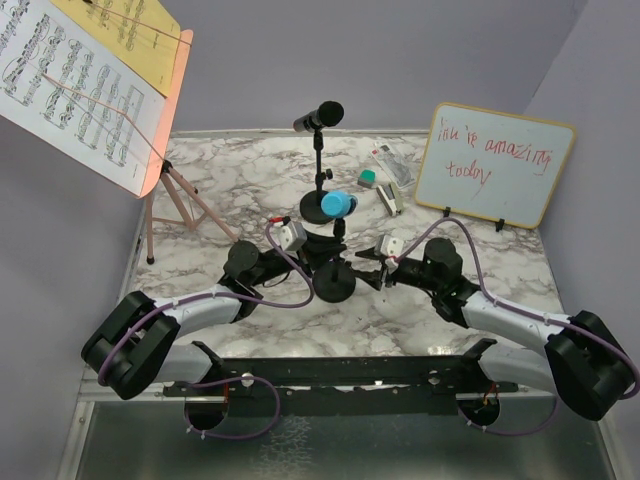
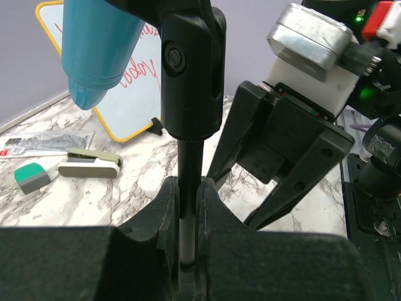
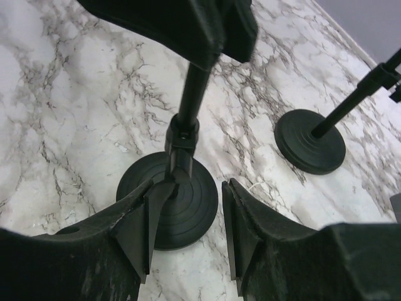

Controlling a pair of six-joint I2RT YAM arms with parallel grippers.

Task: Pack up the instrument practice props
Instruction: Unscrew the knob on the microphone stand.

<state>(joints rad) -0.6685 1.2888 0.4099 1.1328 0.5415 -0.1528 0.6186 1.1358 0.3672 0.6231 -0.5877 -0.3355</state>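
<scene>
My left claw (image 2: pixel 188 216) is clamping the thin shaft of the near mic pole (image 2: pixel 189 157). Its fingers (image 2: pixel 156 219) are pressing tight on either side, low down under the black clip that is carrying the blue microphone (image 2: pixel 100 50). My right claw (image 3: pixel 187 235) is held level and part open to the right of that same pole, well above the table, with the shaft still ahead of its fingertips. The finger on the right side of my right wrist view is not touching it, but I cannot tell whether the other finger is.

The pole is standing upright near the middle of the marble table (image 1: pixel 230 170). Behind it the second pole (image 1: pixel 320 160) is standing too, holding the black microphone (image 1: pixel 318 117) at its top. The pink music rack (image 1: pixel 172 110) is standing at the far left corner, with sheet-music pages (image 1: pixel 70 80) resting on it. The whiteboard (image 1: pixel 495 165) is leaning at the far right, with a stapler (image 2: pixel 91 164) and a green eraser (image 2: pixel 31 177) lying near it.
</scene>
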